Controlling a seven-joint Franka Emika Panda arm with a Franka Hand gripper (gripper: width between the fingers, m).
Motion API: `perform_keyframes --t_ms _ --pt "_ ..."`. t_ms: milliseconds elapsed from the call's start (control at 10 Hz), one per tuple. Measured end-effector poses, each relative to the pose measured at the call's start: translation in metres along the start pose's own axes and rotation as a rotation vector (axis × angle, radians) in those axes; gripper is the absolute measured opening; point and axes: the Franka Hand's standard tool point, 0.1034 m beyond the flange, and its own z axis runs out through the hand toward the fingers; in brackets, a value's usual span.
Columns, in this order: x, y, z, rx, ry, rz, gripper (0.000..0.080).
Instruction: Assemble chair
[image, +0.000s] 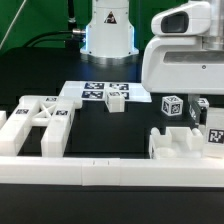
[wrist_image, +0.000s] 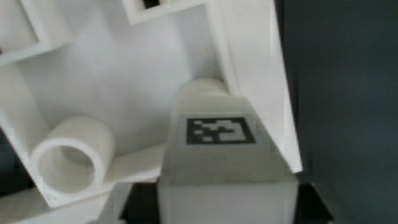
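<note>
My gripper (image: 186, 110) hangs at the exterior view's right, shut on a white tagged chair post (image: 172, 107) held just above a notched white chair block (image: 183, 142). In the wrist view the post (wrist_image: 217, 140) fills the gap between my dark fingers (wrist_image: 146, 202), tag facing the camera, and my gripper (wrist_image: 222, 205) closes on its sides. Beyond it lie a white slab part (wrist_image: 196, 50) and a round peg (wrist_image: 71, 160). Another notched chair part (image: 42, 122) lies at the exterior view's left. A small tagged block (image: 116, 100) sits mid-table.
The marker board (image: 92, 90) lies flat behind the small block. A long white border rail (image: 110, 176) runs along the front edge. The robot base (image: 108, 30) stands at the back centre.
</note>
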Motion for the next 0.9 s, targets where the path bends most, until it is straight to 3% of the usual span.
perform_keyframes --t_ms 400,500,700,900 --pt "0.0022 0.0049 0.0007 0.048 -0.01 0.549 0.0287" --pt "0.0026 0.0045 0.0007 0.037 -0.028 0.619 0.0287" --pt "0.0034 0.006 0.0009 0.039 -0.048 0.791 0.0287" --pt "0.0032 0.0059 0.001 0.037 -0.045 0.757 0.0288"
